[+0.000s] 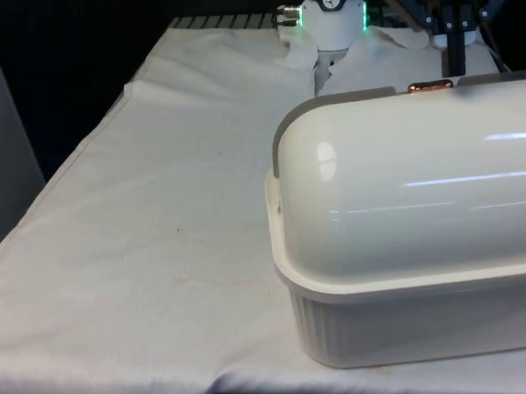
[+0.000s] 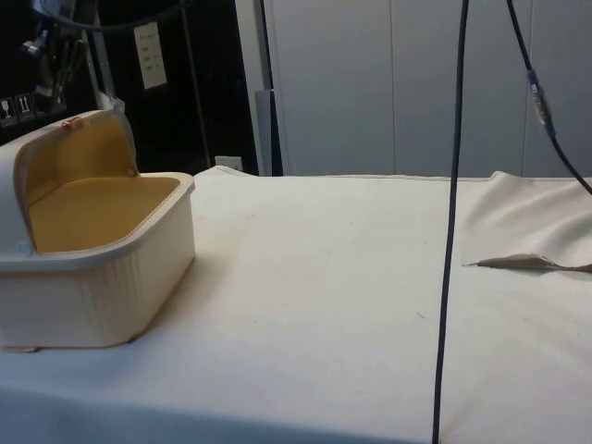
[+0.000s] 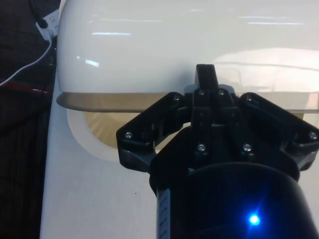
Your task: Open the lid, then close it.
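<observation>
Tool (image 3: 205, 79) is closed narrow near the raised lid's (image 2: 79, 157) front edge; bread box (image 2: 102, 287) stands open.

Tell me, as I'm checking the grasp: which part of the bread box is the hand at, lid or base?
The domed lid: the hand sits at its raised edge by the copper handle; the ribbed base lies below.

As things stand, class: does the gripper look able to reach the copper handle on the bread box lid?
Probably yes. The lid is rolled open, its copper handle sits at the top edge, and the gripper is right at that edge with nothing between them.
</observation>
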Controlling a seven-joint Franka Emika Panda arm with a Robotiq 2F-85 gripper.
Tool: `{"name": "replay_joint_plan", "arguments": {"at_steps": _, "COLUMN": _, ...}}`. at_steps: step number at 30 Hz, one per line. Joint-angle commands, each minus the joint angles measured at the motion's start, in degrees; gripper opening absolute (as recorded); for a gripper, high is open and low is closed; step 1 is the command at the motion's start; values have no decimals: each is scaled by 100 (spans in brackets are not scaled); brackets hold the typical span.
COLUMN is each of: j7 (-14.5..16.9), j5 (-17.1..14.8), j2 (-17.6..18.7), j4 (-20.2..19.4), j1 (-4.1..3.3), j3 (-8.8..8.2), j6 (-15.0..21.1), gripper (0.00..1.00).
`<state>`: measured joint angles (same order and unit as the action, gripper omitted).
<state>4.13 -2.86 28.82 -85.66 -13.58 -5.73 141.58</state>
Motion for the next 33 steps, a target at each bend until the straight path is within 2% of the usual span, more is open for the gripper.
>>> {"name": "replay_joint_plan", "arguments": {"at_steps": 1, "j7": 0, "j5": -11, "j2": 6, "j4": -6, "j1": 0, "j3": 0, "j6": -17, "gripper": 0}}
{"name": "replay_joint_plan", "arguments": {"at_steps": 7, "j7": 29, "j5": -29, "j2": 23, "j4": 23, "j1": 23, "j3": 11, "j6": -149, "gripper": 0}}
{"name": "replay_joint_plan", "arguments": {"at_steps": 8, "j7": 6, "j5": 0, "j2": 6, "j4": -6, "j1": 6, "j3": -6, "j6": -103, "gripper": 0}}
{"name": "replay_joint_plan", "arguments": {"at_steps": 10, "j7": 46, "j5": -46, "j2": 34, "j4": 34, "j1": 40, "j3": 17, "j6": -206, "gripper": 0}}
{"name": "replay_joint_plan", "arguments": {"at_steps": 16, "j7": 74, "j5": -80, "j2": 57, "j4": 63, "j1": 74, "j3": 23, "j6": -327, "gripper": 0}}
{"name": "replay_joint_plan", "arguments": {"at_steps": 17, "j7": 29, "j5": -23, "j2": 23, "j4": 11, "j1": 40, "j3": -11, "j6": -235, "gripper": 0}}
{"name": "replay_joint_plan", "arguments": {"at_steps": 18, "j7": 74, "j5": -80, "j2": 57, "j4": 69, "j1": 74, "j3": 23, "j6": -338, "gripper": 0}}
{"name": "replay_joint_plan", "arguments": {"at_steps": 25, "j7": 74, "j5": -97, "j2": 103, "j4": 86, "j1": 103, "j3": 23, "j6": -441, "gripper": 0}}
{"name": "replay_joint_plan", "arguments": {"at_steps": 26, "j7": 29, "j5": -40, "j2": 74, "j4": 40, "j1": 69, "j3": -11, "j6": -350, "gripper": 0}}
{"name": "replay_joint_plan", "arguments": {"at_steps": 27, "j7": 80, "j5": -103, "j2": 109, "j4": 86, "j1": 109, "j3": 23, "j6": -458, "gripper": 0}}
{"name": "replay_joint_plan", "arguments": {"at_steps": 33, "j7": 109, "j5": -143, "j2": 120, "j4": 120, "j1": 149, "j3": 23, "j6": -579, "gripper": 0}}
